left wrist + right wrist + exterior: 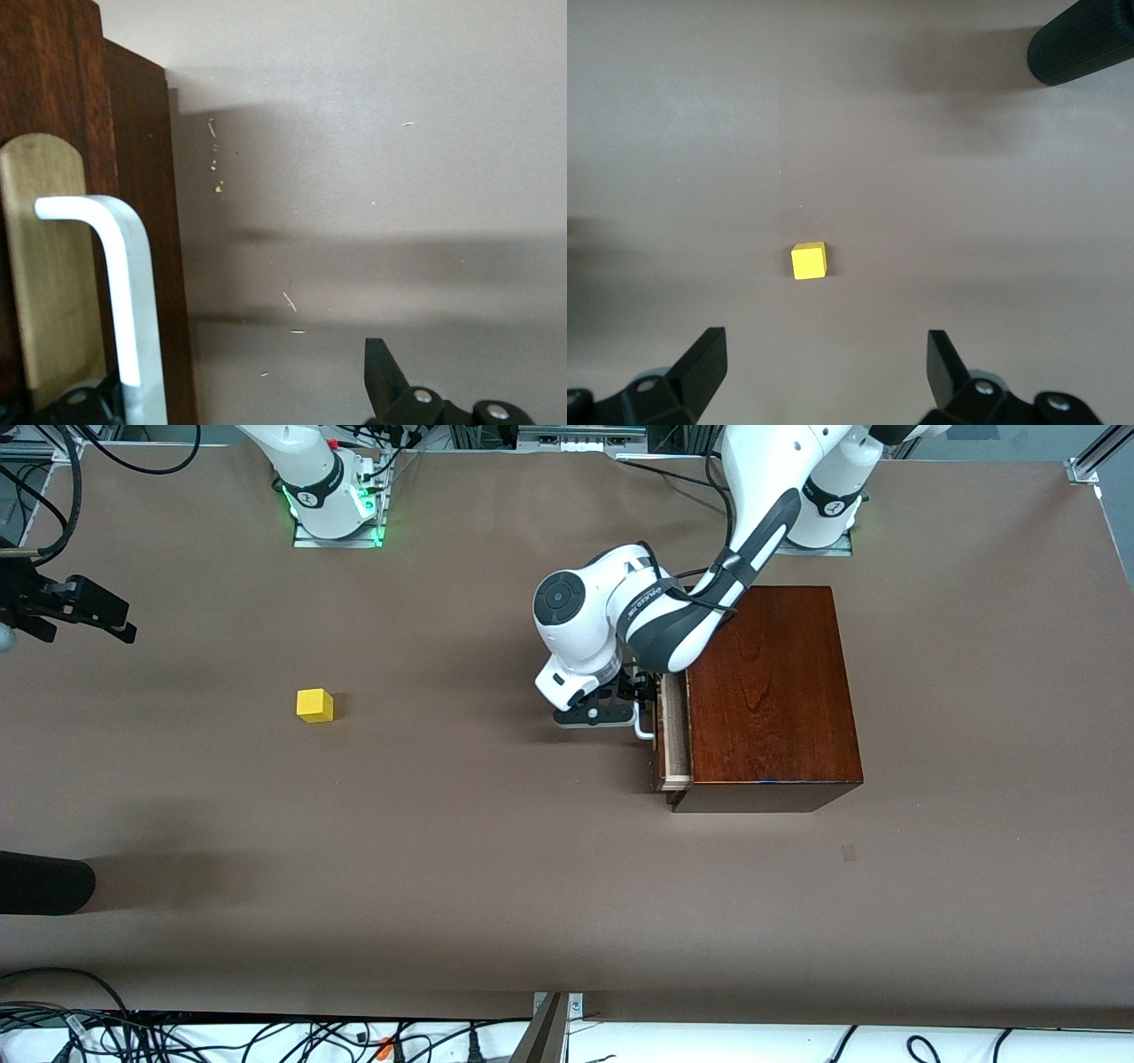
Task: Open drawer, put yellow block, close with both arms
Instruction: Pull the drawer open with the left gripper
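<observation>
Your drawer (673,731) sits pulled a short way out of the reddish-brown wooden box (771,691), with a strip of its pale tray showing between the dark front and the box. Take that box as your landmark: it stands toward the left arm's end of the table (496,886), and the drawer faces the right arm's end.

The white handle (644,726) stands out from the drawer front. In the left wrist view you see the handle (128,301) running down between the fingers (385,372) of the left gripper (631,701), which sits right in front of the drawer at the handle. The fingers stand apart on either side of the bar, not pinched on it, so read this claw as open around the handle.

The yellow block (314,705) lies on the bare table well apart from the box, toward the right arm's end, at about the same depth as the drawer front.

Your right gripper (84,611) hangs high at the right arm's end of the table, much farther from the box than the block. In its wrist view the block (808,260) lies below, between widely spread fingers (704,363); this claw is open and empty.
</observation>
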Controlling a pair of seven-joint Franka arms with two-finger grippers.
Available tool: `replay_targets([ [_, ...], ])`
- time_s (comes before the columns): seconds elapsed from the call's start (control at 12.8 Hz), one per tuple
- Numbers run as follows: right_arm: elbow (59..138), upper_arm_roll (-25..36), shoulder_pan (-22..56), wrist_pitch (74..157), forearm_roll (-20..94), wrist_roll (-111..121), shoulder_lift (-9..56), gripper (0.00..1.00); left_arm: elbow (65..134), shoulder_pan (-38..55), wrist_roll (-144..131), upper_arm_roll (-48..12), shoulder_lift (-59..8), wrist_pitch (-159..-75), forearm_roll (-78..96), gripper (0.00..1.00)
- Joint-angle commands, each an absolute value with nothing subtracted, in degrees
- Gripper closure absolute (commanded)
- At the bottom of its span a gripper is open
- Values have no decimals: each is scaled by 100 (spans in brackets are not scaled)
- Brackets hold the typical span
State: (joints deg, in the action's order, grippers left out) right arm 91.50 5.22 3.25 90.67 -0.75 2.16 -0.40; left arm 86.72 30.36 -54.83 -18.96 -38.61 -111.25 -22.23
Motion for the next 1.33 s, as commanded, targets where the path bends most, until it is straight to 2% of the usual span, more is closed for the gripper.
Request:
replay_targets([
  [0.0,9079,510,299,9026,0,158,-53,0,8675,3164,-5546,-1969,-4148,-11997,-1705,0],
  [0.39,9079,518,299,9026,9,158,-53,0,8184,3410,-5801,-1969,-4429,-11997,-1538,0],
  [1.25,9079,536,299,9035,9,158,-44,0,7928,3472,-5941,-1916,-4465,-11953,-1485,0],
])
